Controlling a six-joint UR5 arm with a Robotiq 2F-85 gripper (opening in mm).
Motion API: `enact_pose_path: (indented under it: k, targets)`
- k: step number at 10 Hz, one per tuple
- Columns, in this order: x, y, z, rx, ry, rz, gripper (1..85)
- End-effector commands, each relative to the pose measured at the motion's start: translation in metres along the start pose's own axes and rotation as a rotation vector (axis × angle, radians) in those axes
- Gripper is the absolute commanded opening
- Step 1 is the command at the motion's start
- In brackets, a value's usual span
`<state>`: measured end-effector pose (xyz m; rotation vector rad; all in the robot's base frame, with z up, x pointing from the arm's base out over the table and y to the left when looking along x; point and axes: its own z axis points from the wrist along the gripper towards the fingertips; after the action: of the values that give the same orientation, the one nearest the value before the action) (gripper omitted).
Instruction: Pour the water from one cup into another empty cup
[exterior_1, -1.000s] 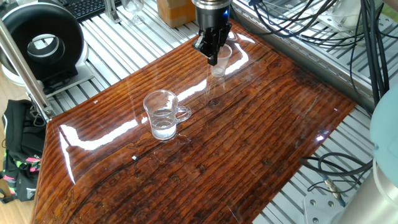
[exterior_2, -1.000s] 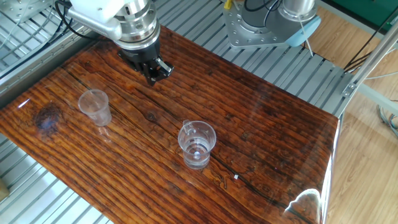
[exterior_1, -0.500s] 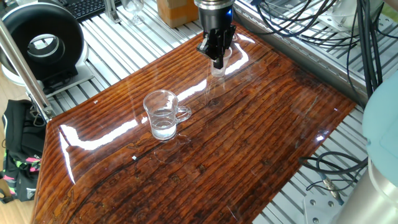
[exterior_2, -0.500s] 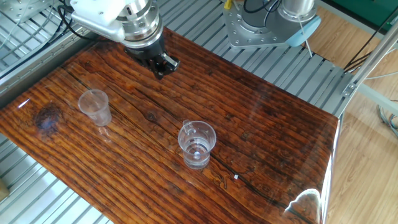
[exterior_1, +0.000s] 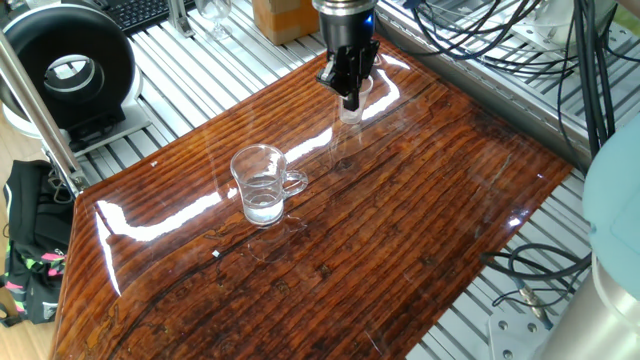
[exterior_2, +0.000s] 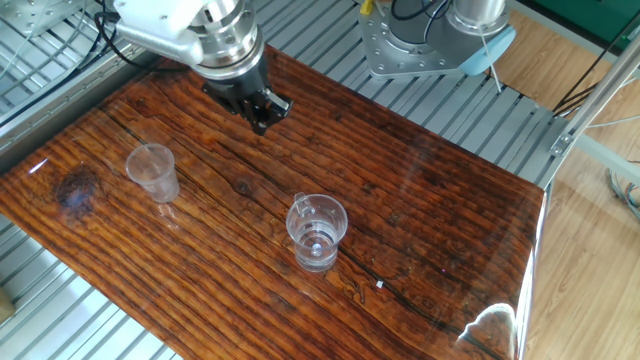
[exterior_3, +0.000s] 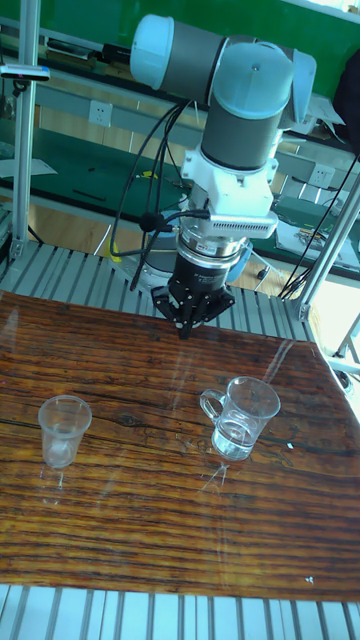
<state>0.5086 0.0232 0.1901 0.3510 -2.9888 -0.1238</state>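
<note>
Tall fixed view shows the gripper (exterior_3: 186, 322) hanging above the tabletop (exterior_3: 150, 500), fingers drawn close together, holding nothing. Both vessels stand upright and well apart, probably for pouring room: the mug (exterior_3: 241, 417) with water (exterior_3: 234, 441) right, the empty cup (exterior_3: 63, 429) left.

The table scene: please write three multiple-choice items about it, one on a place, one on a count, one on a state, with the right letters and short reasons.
1. Where is the water?
A. in the mug with a handle
B. in the small cup
C. spilled on the table

2. How many clear drinking vessels stand on the wooden table?
A. one
B. two
C. four

3. What does the tool hold?
A. the mug
B. the small cup
C. nothing

Answers:
1 A: liquid shows at the bottom of the mug.
2 B: only the mug and the small cup stand there.
3 C: the tool hangs above the wooden table, apart from both.
</note>
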Motion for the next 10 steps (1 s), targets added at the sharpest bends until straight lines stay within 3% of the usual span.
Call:
enact_pose_path:
  k: [1,3,4,5,6,7,8,9,10]
  targets:
    - [-0.018,0.024,0.008,-0.035,-0.041,-0.028,15.0]
    - [-0.027,0.034,0.017,-0.044,-0.046,-0.084,23.0]
    - [-0.03,0.038,0.022,-0.047,-0.039,-0.103,32.0]
    - [-0.009,0.04,0.028,-0.042,0.053,-0.124,42.0]
    - [0.016,0.037,0.032,0.001,0.155,-0.136,43.0]
    - [-0.013,0.046,0.043,0.01,0.042,-0.121,42.7]
    - [-0.03,0.059,0.051,-0.006,-0.022,-0.114,42.7]
    - [-0.034,0.077,0.054,-0.056,-0.028,-0.135,44.0]
    - [-0.041,0.072,0.054,-0.023,-0.041,-0.172,43.7]
